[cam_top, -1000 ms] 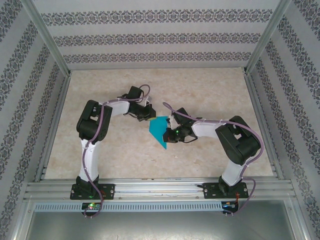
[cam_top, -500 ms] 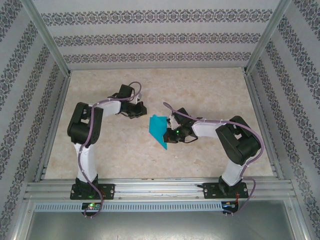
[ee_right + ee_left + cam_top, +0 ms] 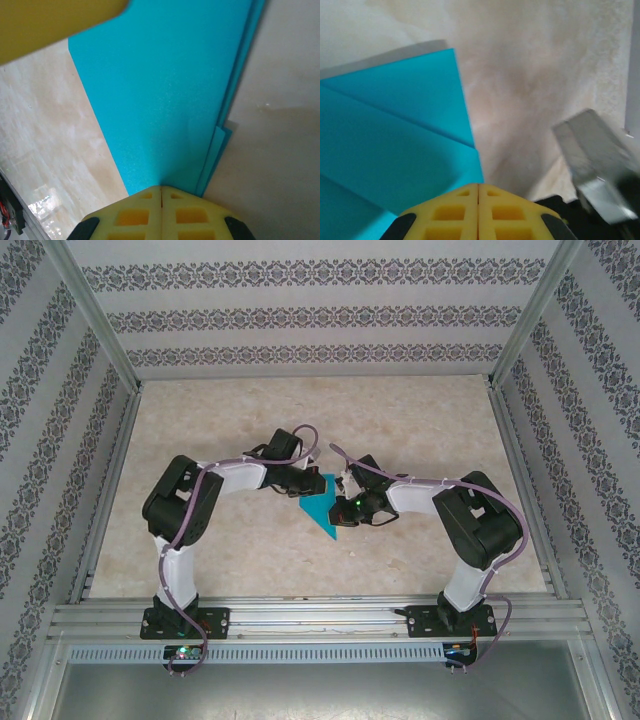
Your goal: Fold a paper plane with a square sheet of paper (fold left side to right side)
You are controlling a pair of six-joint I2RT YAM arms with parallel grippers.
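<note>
The turquoise paper [image 3: 320, 508] lies flat mid-table, folded into a narrow wedge whose tip points toward the near edge. In the left wrist view the paper [image 3: 395, 150] shows diagonal creases. In the right wrist view the paper [image 3: 165, 100] shows stacked layers along its right edge. My left gripper [image 3: 314, 483] is shut, its yellow tips [image 3: 478, 186] at the paper's far right corner. My right gripper [image 3: 341, 502] is shut too, its tips [image 3: 161, 187] pressed down on the paper's right side. Neither pair of jaws has paper between them.
The beige marbled table [image 3: 420, 430] is boxed in by patterned walls and an aluminium frame [image 3: 300, 618] along the near edge. A blurred grey part of the right arm [image 3: 592, 155] sits close on the right. The left finger [image 3: 50, 25] shows blurred at top left.
The left arm swung away to the left of the paper, then came back and set its shut tips at the paper's far corner. The right gripper stayed pressed on the paper.
</note>
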